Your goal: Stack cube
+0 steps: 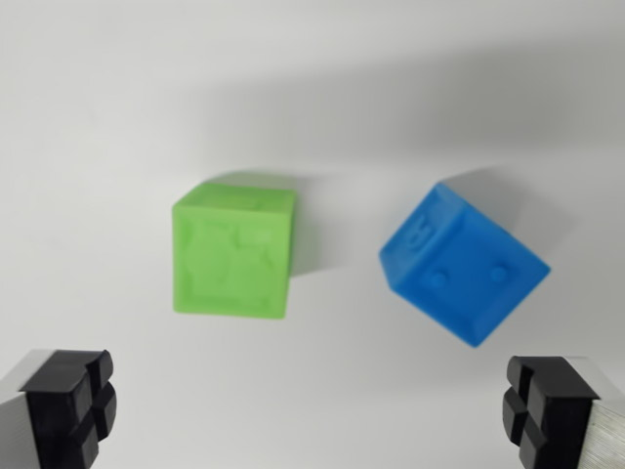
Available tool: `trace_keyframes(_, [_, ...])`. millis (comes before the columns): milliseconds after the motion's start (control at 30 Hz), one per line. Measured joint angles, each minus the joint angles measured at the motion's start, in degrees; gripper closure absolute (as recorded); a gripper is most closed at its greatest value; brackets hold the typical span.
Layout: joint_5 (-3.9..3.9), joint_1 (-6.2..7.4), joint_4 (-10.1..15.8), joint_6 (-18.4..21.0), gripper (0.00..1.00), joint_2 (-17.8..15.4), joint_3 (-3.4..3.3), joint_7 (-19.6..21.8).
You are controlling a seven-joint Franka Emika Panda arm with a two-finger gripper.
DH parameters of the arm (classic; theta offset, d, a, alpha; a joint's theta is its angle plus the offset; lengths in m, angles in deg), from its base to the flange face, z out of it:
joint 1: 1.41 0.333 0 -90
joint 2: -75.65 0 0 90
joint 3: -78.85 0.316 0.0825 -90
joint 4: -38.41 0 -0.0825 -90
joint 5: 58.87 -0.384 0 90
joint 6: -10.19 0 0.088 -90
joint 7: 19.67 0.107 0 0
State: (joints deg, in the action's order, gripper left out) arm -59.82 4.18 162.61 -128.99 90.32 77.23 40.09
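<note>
Two cubes sit on a plain white table [98,117], each on its own, neither stacked. The green cube [234,251] lies just left of the picture's centre, towards nine o'clock, with a raised pattern on its near face. The blue cube [463,264] lies towards three o'clock, turned at an angle so one corner points down the frame; two small round studs show on its face. The cubes are near each other but apart, with bare table between them. The gripper [311,410] hovers at six o'clock, its black fingertips [66,401] at the bottom corners of the wrist view, spread wide and holding nothing. No containers are in view
</note>
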Motion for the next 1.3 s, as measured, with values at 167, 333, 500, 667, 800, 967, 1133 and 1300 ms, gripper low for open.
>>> trace_keyframes(167, [0.0, 1.09, 0.78, -2.19, 0.0, 1.58, 0.04, 1.89])
trace_keyframes(333, [0.0, 2.3, 1.53, -4.55, 0.0, 3.3, 0.07, 3.91])
trace_keyframes(500, [0.0, 3.46, 1.96, -6.66, 0.0, 5.16, 0.09, 5.77])
trace_keyframes(667, [0.0, 4.56, 2.18, -8.62, 0.0, 7.04, 0.12, 7.48])
trace_keyframes(800, [-0.08, 4.82, 2.16, -10.6, 0.0, 8.96, 0.12, 7.66])
trace_keyframes(967, [-0.15, 4.75, 1.84, -13.05, 0.0, 11.91, 0.12, 7.66])
trace_keyframes(1133, [-0.25, 4.74, 1.27, -15.27, 0.0, 14.73, 0.13, 7.66])
trace_keyframes(1300, [-0.33, 4.71, 0.7, -16.92, 0.0, 16.86, 0.19, 7.65])
